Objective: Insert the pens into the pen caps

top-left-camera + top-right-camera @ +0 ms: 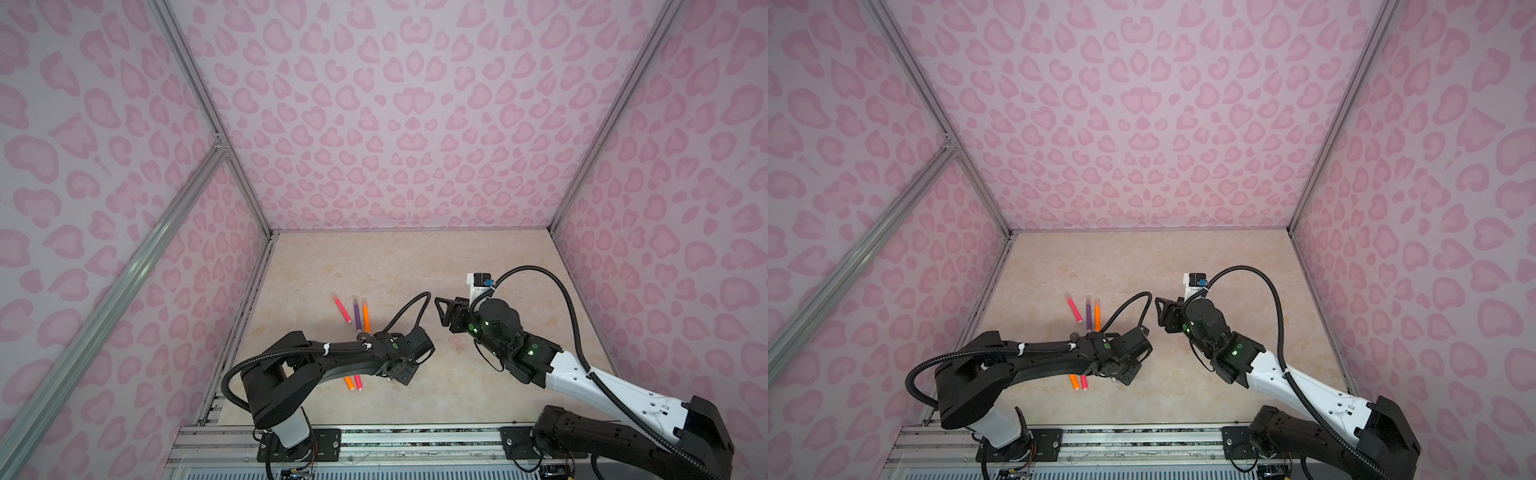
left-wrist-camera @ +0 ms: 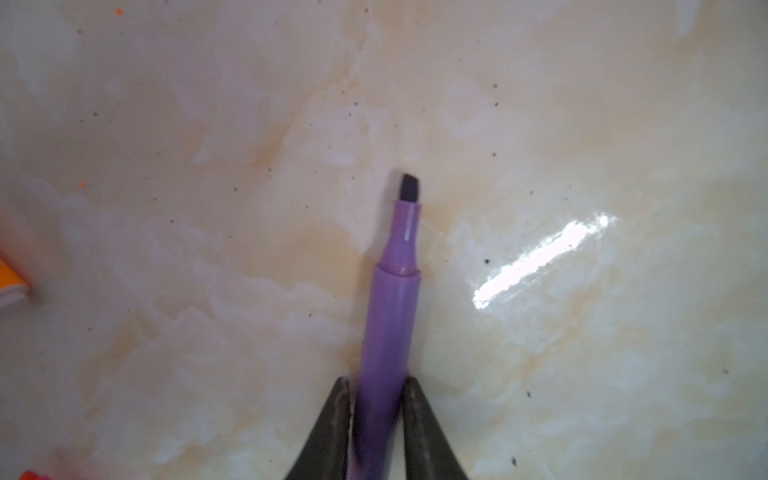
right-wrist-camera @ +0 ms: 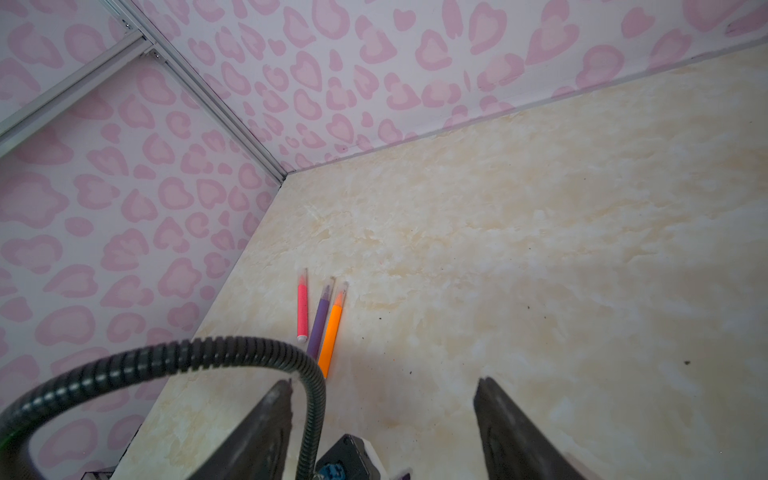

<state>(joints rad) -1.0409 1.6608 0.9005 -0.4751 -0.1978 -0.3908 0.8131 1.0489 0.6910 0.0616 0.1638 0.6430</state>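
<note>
In the left wrist view my left gripper (image 2: 376, 384) is shut on a purple pen (image 2: 390, 316). The pen's bare dark tip (image 2: 409, 187) points away over the table. In both top views the left wrist (image 1: 401, 357) covers this grip. Under the left arm lie an orange pen (image 1: 348, 382) and a pink pen (image 1: 358, 382). Farther back a pink pen (image 3: 302, 309), a purple pen (image 3: 319, 320) and an orange pen (image 3: 332, 332) lie side by side, each with a clear pen cap (image 3: 304, 276) on its far end. My right gripper (image 1: 440, 309) hangs open and empty, to the right of them.
Pink patterned walls (image 1: 399, 124) close in the marble table (image 1: 415, 266) at the back and both sides. An aluminium rail (image 1: 415, 440) runs along the front. The left arm's black cable (image 3: 208, 349) loops in front of my right gripper's fingers (image 3: 274, 415).
</note>
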